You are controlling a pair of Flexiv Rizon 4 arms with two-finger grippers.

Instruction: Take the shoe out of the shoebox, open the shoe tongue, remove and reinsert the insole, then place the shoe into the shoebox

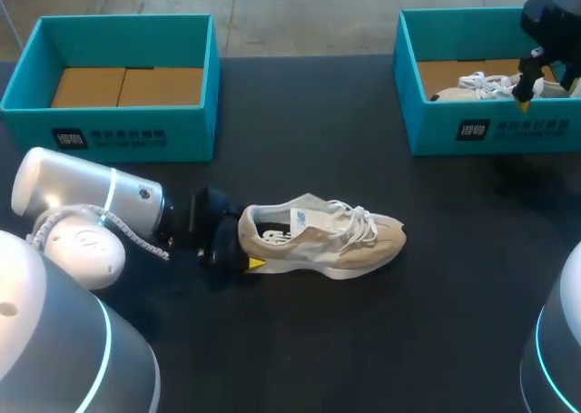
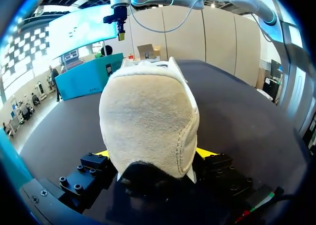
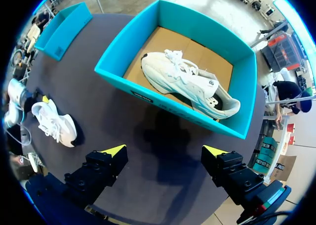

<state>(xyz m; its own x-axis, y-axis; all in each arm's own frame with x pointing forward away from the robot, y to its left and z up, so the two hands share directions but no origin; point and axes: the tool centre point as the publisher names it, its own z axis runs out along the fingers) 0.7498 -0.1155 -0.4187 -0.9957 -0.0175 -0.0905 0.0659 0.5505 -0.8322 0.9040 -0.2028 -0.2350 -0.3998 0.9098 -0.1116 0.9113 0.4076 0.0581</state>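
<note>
A beige shoe (image 1: 322, 240) lies on its sole on the dark table, toe pointing right. My left gripper (image 1: 250, 250) is at its heel, a finger on each side of it. In the left wrist view the heel (image 2: 148, 116) fills the gap and both yellow tips press against it, so the gripper (image 2: 154, 153) is shut on the shoe. My right gripper (image 1: 526, 91) hangs open and holds nothing above the table just in front of the right teal shoebox (image 1: 508, 132). The right wrist view shows this gripper (image 3: 164, 151) high over the table in front of the box (image 3: 118, 81), with the beige shoe (image 3: 54, 123) far off to the side.
A second, white shoe (image 3: 187, 81) lies inside the right shoebox. Another teal shoebox (image 1: 109, 127) stands at the back left with only a cardboard floor showing. Bare table stretches between the two boxes and in front of the beige shoe.
</note>
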